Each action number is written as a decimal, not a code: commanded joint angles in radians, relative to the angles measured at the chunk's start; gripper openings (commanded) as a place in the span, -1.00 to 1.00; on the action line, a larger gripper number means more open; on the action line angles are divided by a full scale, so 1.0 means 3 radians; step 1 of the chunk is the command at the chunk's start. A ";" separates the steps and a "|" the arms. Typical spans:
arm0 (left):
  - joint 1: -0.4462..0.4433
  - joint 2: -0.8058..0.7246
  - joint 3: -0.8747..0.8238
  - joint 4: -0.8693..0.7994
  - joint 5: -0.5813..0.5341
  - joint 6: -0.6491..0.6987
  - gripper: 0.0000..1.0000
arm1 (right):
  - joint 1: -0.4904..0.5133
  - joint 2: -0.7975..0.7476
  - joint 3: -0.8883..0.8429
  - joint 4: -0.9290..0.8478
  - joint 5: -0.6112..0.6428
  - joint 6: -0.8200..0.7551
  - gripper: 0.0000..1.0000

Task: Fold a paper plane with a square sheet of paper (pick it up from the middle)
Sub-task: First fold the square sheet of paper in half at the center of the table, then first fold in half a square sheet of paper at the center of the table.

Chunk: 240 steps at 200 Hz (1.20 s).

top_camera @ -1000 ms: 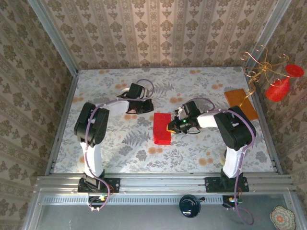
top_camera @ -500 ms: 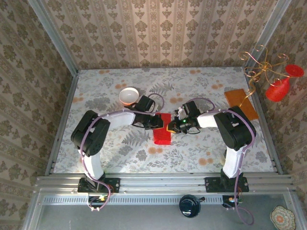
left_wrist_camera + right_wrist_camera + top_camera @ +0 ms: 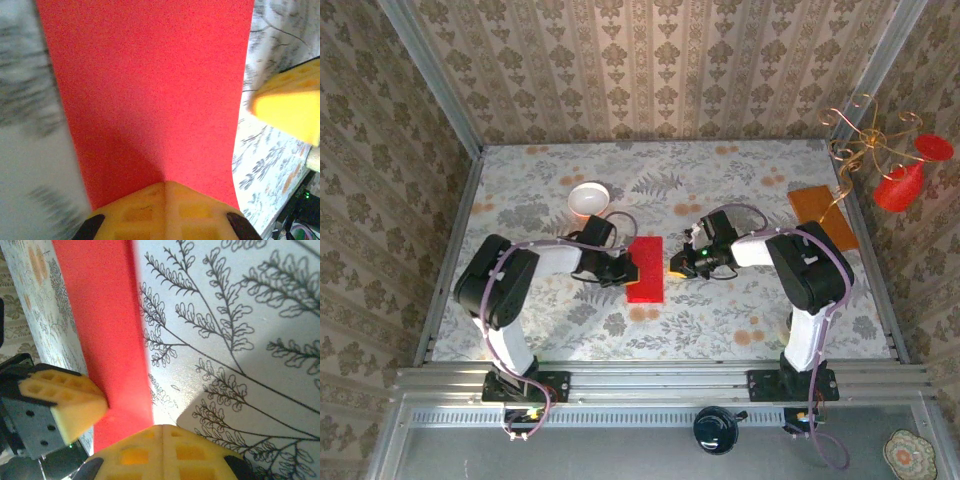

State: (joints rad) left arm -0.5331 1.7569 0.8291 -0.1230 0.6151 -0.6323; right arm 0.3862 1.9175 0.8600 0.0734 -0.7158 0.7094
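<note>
paper: square sheet of paper [image 3: 645, 270], folded to a red rectangle, flat mid worktop [image 3: 750, 320]
left gripper [image 3: 623, 268]: closed, tip over paper's 9 o'clock edge
right gripper [image 3: 677, 266]: closed, just off the 3 o'clock edge
top view: white bowl [image 3: 588, 199] at paper's 11 o'clock
wrist views: yellow pads pressed together

The whole table [image 3: 760, 310] is seen from high above its near edge, looking down from far away. By the left wrist camera, the red sheet of paper [image 3: 150, 90] is seen from very close, looking over the left gripper [image 3: 165, 200] and across the paper to the right gripper [image 3: 285, 107]. By the right wrist camera, the same paper is seen just as close from the other side, and it is shared by all three views.
</note>
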 commanded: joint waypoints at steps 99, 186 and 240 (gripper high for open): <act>-0.0069 -0.0221 0.0014 -0.0305 -0.0269 0.0065 -0.88 | 0.0089 -0.0213 0.0043 -0.0863 0.0790 -0.0039 -0.93; -0.0103 -0.0028 0.0030 -0.0262 -0.0276 0.0079 -0.89 | 0.0594 -0.0269 0.0495 -0.0658 0.0574 0.0118 -0.91; -0.0084 -0.0050 0.0071 -0.0401 -0.0306 0.0209 -0.89 | 0.0722 0.0100 0.0781 -0.0542 0.0594 0.0216 -0.93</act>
State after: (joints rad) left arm -0.5560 1.7245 0.8383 -0.1890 0.5419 -0.6060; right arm 0.5976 1.9079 1.0618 -0.1017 -0.5381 0.7483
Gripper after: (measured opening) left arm 0.065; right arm 0.067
